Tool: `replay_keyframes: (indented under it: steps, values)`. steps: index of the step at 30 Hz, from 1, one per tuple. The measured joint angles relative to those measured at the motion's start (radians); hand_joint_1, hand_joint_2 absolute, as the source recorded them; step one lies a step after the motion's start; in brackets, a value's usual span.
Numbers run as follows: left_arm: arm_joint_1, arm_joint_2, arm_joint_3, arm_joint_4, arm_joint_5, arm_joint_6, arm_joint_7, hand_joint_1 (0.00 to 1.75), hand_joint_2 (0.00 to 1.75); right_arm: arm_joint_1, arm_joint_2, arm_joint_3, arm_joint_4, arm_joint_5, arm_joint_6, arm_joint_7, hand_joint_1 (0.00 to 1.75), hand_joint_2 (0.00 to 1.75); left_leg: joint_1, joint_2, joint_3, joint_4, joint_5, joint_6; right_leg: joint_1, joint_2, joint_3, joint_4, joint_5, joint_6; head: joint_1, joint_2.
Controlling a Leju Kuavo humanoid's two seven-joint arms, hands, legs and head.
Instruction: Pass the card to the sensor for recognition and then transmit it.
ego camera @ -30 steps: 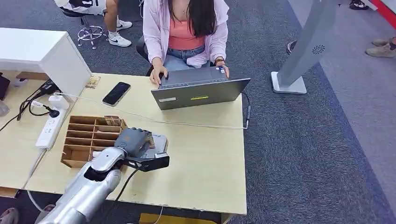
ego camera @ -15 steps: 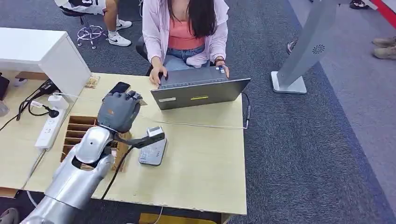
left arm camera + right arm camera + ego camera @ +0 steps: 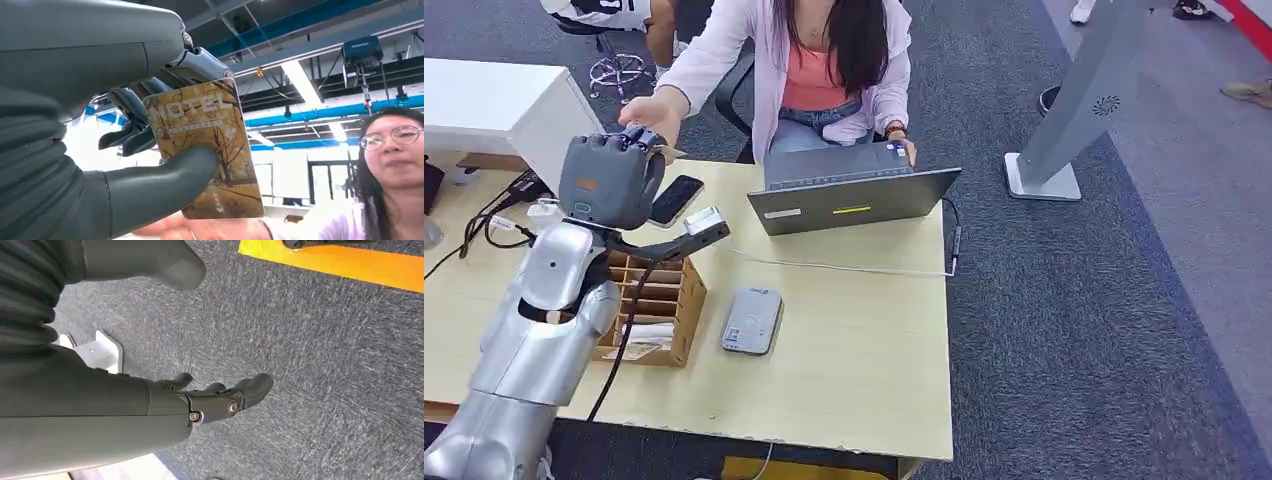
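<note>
Card: the yellow-brown card (image 3: 207, 150) printed with "HOTEL" and bare trees is being pinched between the thick thumb and the darker fingers (image 3: 131, 102) of the left robot hand (image 3: 612, 177), its printed face showing in the left wrist view.
Left robot hand: it is gripping the card and is being held up high above the far left part of the desk (image 3: 864, 350), close to the person's hand (image 3: 656, 108).
Person: a person in a pink jacket (image 3: 769, 45) is sitting behind the desk, reaching one arm out toward the raised robot hand while the other hand (image 3: 902, 148) is resting at the laptop (image 3: 849, 192).
Sensor: the grey card reader (image 3: 752, 321) is lying flat on the desk, just beside the wooden organizer (image 3: 656, 300) and well below the raised hand.
Right robot hand: the right robot hand (image 3: 215, 400) is hanging over grey carpet (image 3: 320, 365), fingers loosely curled and apart, gripping nothing.
Desk items: a black phone (image 3: 676, 199) is lying near the laptop; a white power strip (image 3: 536, 215) is sitting at the far left edge.
</note>
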Motion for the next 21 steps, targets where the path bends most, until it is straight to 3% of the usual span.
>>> replay_keyframes:
  steps: [5, 8, 15, 21]
  values:
    - [-0.009, 0.003, 0.012, 0.000, -0.004, 0.008, 0.002, 1.75, 1.75, -0.001, 0.002, 0.000, 0.000, 0.007, 0.001, 0.000, 0.00, 1.75, 0.000, 0.000, 0.000, 0.000, 0.000, 0.000, 0.000, 0.000, 0.000, 0.000, 0.000, 0.000, 0.000, 0.000]
    - [-0.061, 0.007, 0.037, 0.024, -0.003, 0.019, 0.000, 1.75, 1.75, -0.003, 0.002, 0.000, 0.000, 0.028, 0.008, 0.007, 0.00, 1.75, 0.001, 0.000, 0.000, 0.000, 0.000, 0.000, 0.000, 0.000, 0.000, 0.000, 0.000, 0.000, 0.000, 0.000]
    - [-0.256, 0.023, 0.095, 0.237, -0.013, 0.044, -0.020, 1.75, 1.75, -0.018, 0.003, 0.001, 0.000, 0.063, 0.022, 0.020, 0.00, 1.75, 0.001, 0.000, 0.000, 0.000, 0.002, -0.001, 0.001, 0.000, 0.000, 0.001, 0.001, 0.000, -0.001, 0.000]
    - [-0.321, 0.035, 0.126, 0.353, -0.010, 0.048, -0.021, 1.75, 1.75, -0.019, 0.005, 0.001, 0.000, 0.066, 0.023, 0.023, 0.00, 1.75, 0.001, 0.000, 0.000, 0.000, 0.002, -0.001, 0.000, 0.000, 0.000, 0.001, 0.001, 0.000, -0.001, 0.000]
